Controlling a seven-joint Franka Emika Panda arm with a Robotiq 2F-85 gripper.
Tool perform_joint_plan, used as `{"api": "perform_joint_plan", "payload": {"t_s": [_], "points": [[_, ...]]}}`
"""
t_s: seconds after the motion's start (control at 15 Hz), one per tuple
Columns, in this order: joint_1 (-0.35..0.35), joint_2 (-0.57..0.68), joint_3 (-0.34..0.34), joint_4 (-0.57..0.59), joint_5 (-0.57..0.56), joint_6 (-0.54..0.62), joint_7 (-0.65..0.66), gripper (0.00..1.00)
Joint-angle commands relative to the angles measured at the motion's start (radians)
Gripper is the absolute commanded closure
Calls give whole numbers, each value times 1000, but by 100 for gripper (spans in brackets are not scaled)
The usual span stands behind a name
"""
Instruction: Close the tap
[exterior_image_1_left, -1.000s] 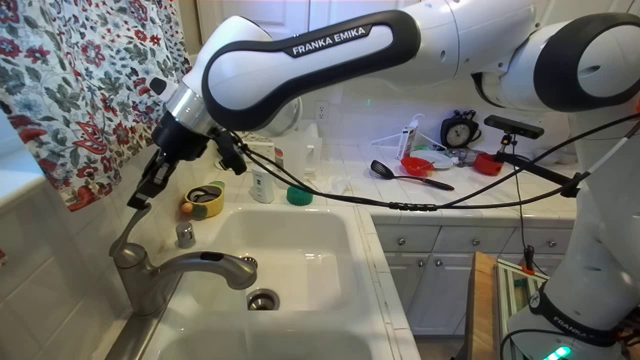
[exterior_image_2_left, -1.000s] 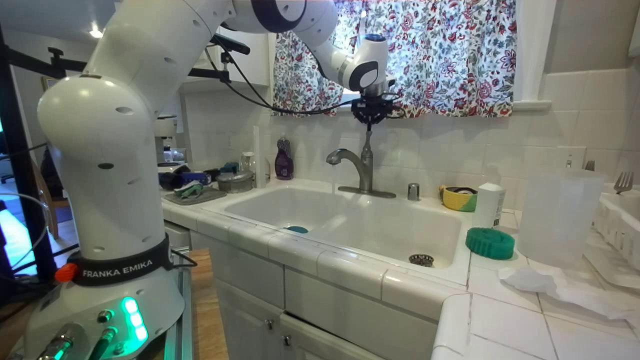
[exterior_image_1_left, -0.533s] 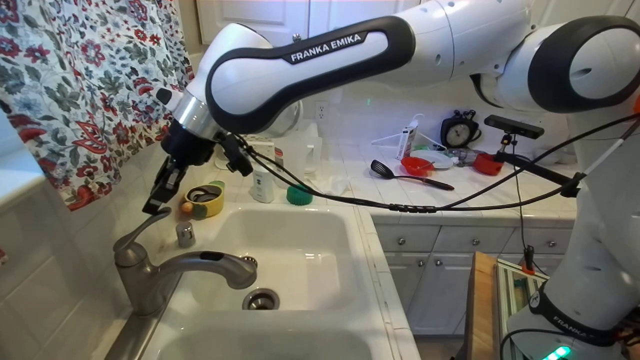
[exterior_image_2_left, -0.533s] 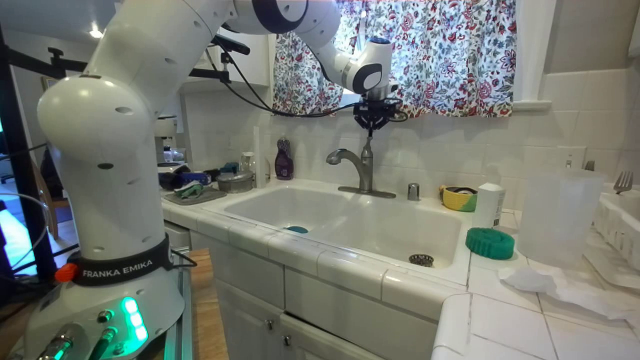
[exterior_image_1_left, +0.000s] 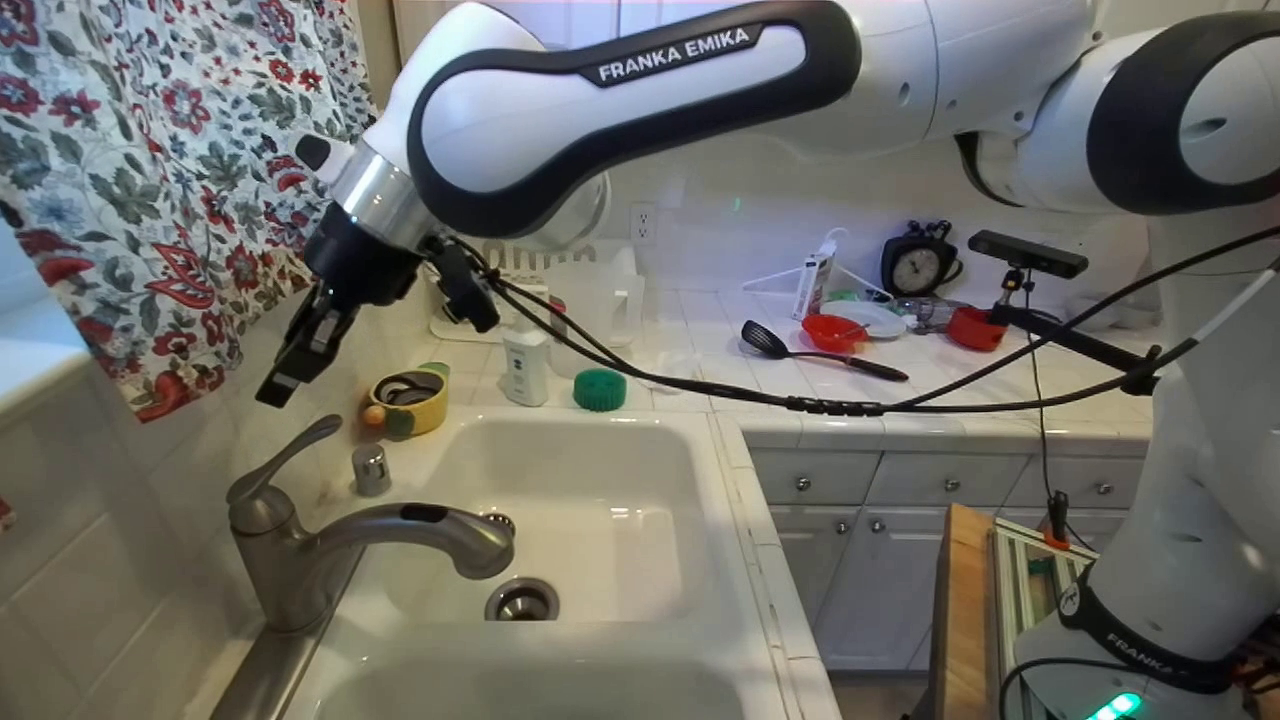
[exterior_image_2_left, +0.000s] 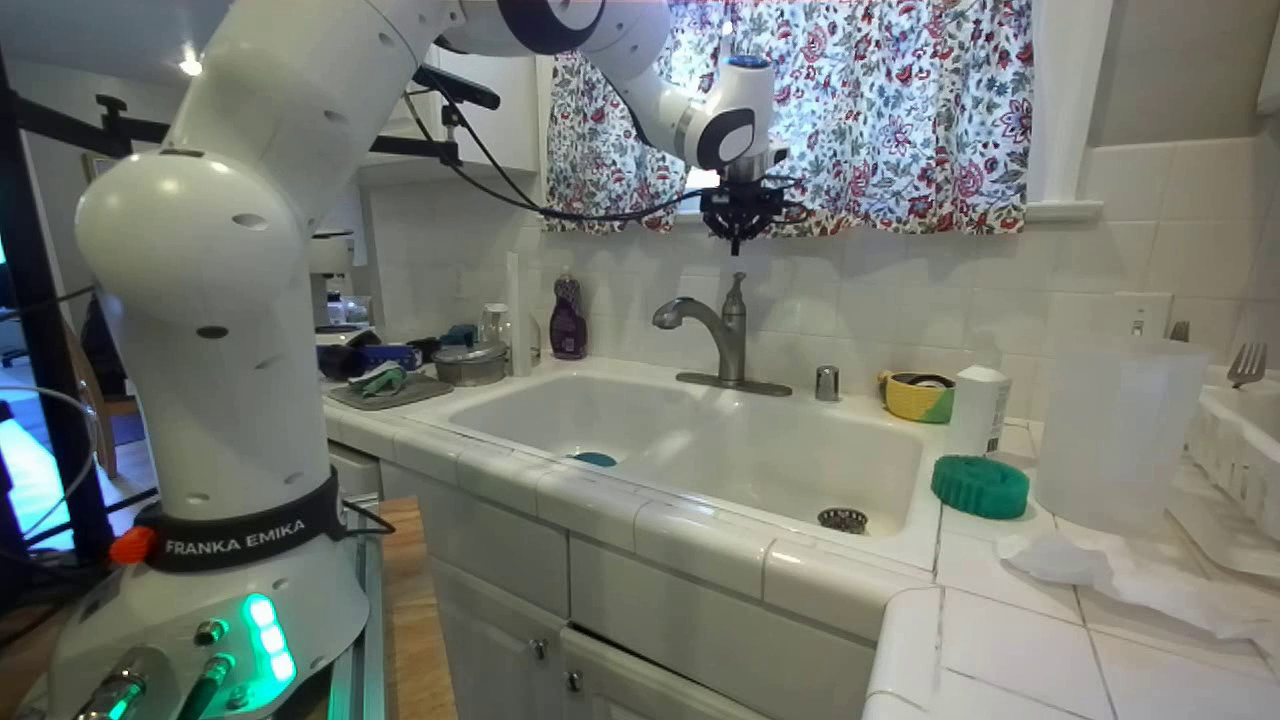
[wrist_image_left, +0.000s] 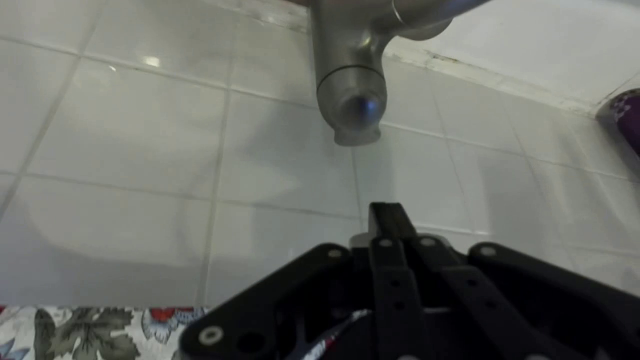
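upward off the lever (exterior_image_1_left: 280, 460) of the tap (exterior_image_1_left: 280, 570) came the tool (exterior_image_1_left: 275, 392), leaving a gap between them.
clenched on itself, it hung just above, near the floral curtain (exterior_image_1_left: 180, 200); the silver tap stood at the back of the white sink (exterior_image_1_left: 610, 465), its lever slanting upward.

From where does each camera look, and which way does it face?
Wrist view: behind the black two-finger gripper, the only robot part shown, facing down at the arched brushed grey metal tap.
Exterior view: above an end of the white double sink, facing lengthwise toward the black slotted spatula; white arm and gripper show.
Exterior view: in front of the sink, facing the multicoloured floral cloth curtain; arm and gripper show.
Both exterior views share tap, sink, curtain, arm and gripper.
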Motion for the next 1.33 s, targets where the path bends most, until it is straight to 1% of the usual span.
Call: {"api": "perform_joint_plan", "payload": {"t_s": [0.0, 0.07, 0.2, 0.27, 0.33, 0.53, 0.6, 0.67, 0.8, 1.13, 1.27], "points": [[14, -126, -42, -94, -32, -59, 100, 74], [13, -161, -47, -120, -28, -63, 127, 73], [18, -238, -74, -166, -69, -136, 239, 60], [30, -277, -95, -192, -111, -181, 298, 54], [30, -305, -98, -202, -126, -244, 333, 46], [25, -393, -94, -243, -109, -388, 383, 26], [27, -422, -100, -263, -116, -417, 416, 20], [24, -446, -98, -274, -97, -456, 425, 12], [28, -495, -104, -309, -105, -496, 475, 1], [29, -583, -114, -392, -103, -545, 595, 0], [26, -600, -117, -425, -51, -532, 576, 0]]}}
